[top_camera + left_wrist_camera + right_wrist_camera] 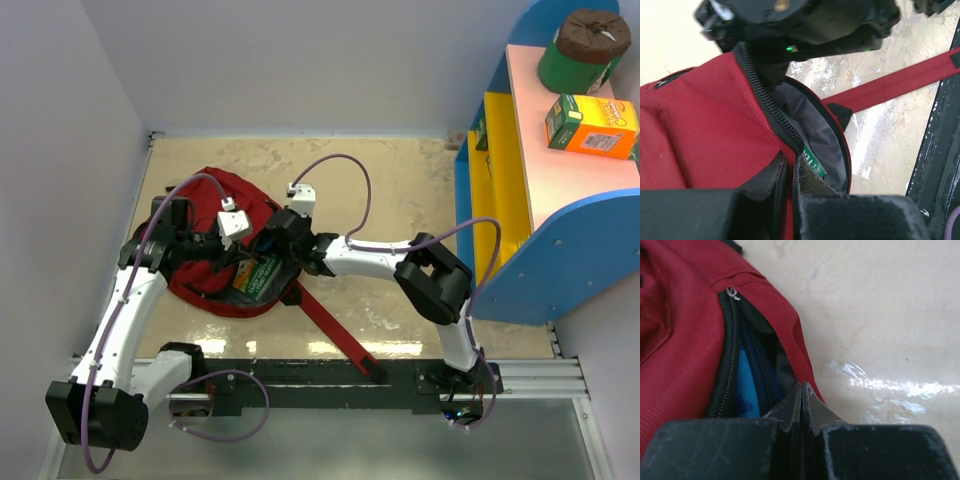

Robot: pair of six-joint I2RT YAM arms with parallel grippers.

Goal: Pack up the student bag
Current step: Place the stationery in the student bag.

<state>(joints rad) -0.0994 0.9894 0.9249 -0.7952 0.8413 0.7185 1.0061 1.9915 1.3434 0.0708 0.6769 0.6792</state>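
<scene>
Two tools at one student bag [212, 192], which lies flat on the tabletop [400, 180], left of centre, mouth facing the arm bases. Zip open, grey lining showing. Left tool [792, 167] on the left side of the student bag's mouth: narrow, nipped on the red rim with the zip edge running into the jaws. Right tool [802, 390] on the right side of the mouth: jaws pressed almost flat together, tips at the lining edge, looks pinched on that thin fabric. Left wrist view shows the zip strip drawn up taut to the right tool. Inside the student bag: a green packet [258, 272] near the mouth, and something blue [746, 385] behind the inner zip, too little of it visible to tell what. Red strap [335, 325] trails from the student bag towards the arm bases. Well right of the student bag stands a shelf [520, 180] with an orange box [590, 125] and a green tub [580, 50] on top.
</scene>
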